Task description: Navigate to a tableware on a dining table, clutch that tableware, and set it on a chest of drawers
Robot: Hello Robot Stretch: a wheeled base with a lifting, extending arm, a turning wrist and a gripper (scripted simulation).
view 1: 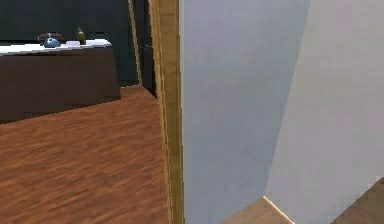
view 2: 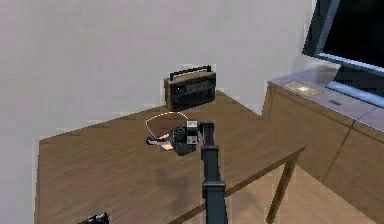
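In the arm side view my arm [view 2: 213, 175] reaches out over a brown wooden table [view 2: 100, 165]. The gripper [view 2: 163, 142] is at its far end, left of the two white squares. A thin, pale, round rim, perhaps a bowl or plate [view 2: 163, 124], lies on the tabletop right at the gripper, with a small reddish bit [view 2: 152, 143] beside the fingers. I cannot tell whether the gripper holds anything.
A dark radio [view 2: 193, 90] stands at the table's far edge against the wall. A wooden cabinet [view 2: 320, 135] with a grey top and a dark screen [view 2: 350, 35] is on the right. In the forward view, a wooden door frame [view 1: 168, 110] and white wall [view 1: 235, 100] are close ahead. A dark counter [view 1: 55, 80] lies beyond.
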